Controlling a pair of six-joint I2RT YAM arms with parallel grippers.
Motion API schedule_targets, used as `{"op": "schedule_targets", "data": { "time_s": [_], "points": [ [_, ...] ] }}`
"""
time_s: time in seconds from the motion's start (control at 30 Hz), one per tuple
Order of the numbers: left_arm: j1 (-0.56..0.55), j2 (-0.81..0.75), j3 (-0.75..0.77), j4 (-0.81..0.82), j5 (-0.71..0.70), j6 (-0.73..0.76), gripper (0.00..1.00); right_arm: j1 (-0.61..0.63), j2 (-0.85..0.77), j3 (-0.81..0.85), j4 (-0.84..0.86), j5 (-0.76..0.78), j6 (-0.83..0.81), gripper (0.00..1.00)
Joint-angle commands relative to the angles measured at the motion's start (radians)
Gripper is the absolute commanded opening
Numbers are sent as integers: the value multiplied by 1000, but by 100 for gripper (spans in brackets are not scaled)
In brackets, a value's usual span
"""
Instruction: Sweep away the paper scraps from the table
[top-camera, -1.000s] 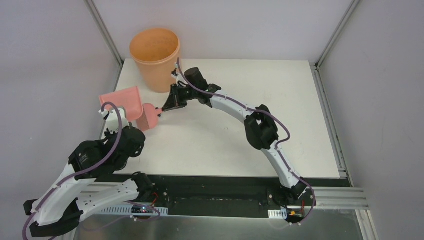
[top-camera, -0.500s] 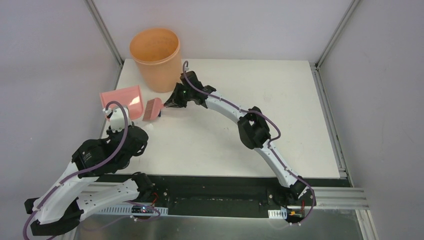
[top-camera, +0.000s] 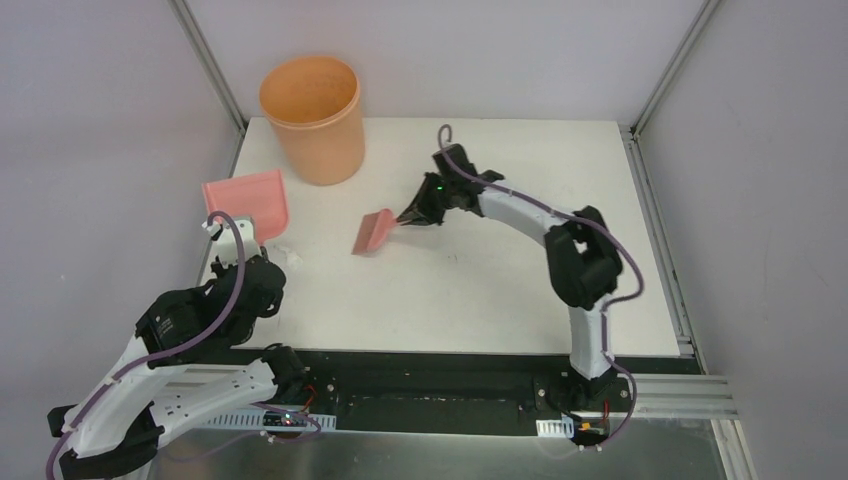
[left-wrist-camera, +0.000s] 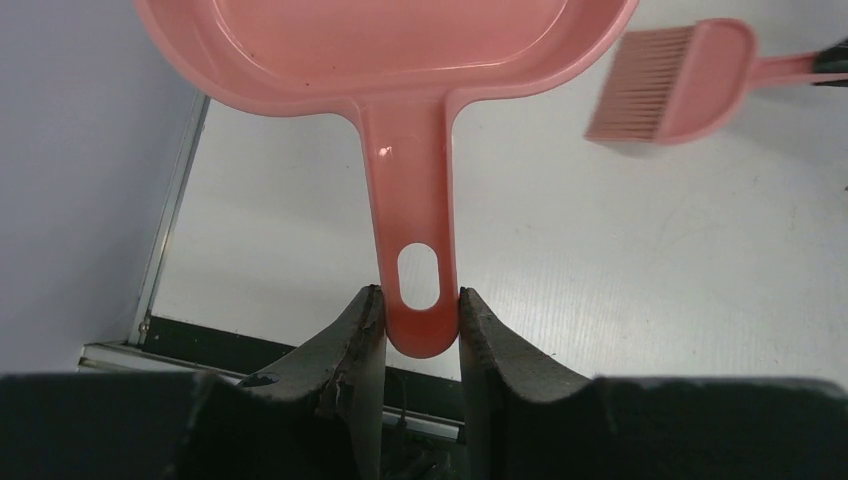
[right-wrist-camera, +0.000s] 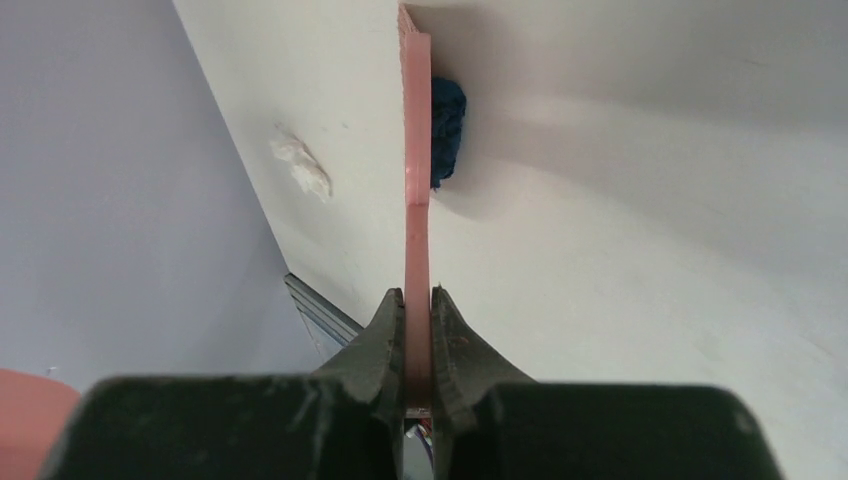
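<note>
Clamping the handle end of the dustpan (left-wrist-camera: 410, 180) between the left fingers (left-wrist-camera: 420, 298), with the pan held out partly past the left edge of the counter (left-wrist-camera: 600, 280), not far from the bucket (top-camera: 312, 118) at the far left corner. Pinching the thin handle of the brush (top-camera: 374, 232) with the right fingers (right-wrist-camera: 417, 298), shut tight on it, with the brush head low over the middle of the counter; cannot tell if touching it. From above, showing only a white wad (top-camera: 289, 257) near the left edge, just beside the left wrist. From the right wrist, looking edge-on along the brush: showing also a dark blue wad (right-wrist-camera: 447, 130) right against the brush head, hidden under that head in the view from above, and the same white wad further left, well apart from the brush. From the left wrist, looking into the smooth pink inside of the pan, with the brush blurred at upper right, apart from the pan.
</note>
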Motion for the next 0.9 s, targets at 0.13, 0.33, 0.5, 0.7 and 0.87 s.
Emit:
{"op": "schedule_targets", "data": {
  "time_s": [0.13,0.33,0.5,0.7,0.87],
  "points": [
    [7,77,-18,130,65,146,0,-101,-462,-242,-99,-63,-283,0],
    [7,58,-14,162,100,142,0,25,-369,-111,37,-125,-294,0],
    [7,25,-18,128,159,57,0,103,-73,160,-2,-175,-250,0],
    [7,-21,-37,99,182,-4,0,163,169,427,57,-217,-112,0],
    [7,9,3,77,166,18,0,188,284,511,104,-214,-35,0]
  ]
}}
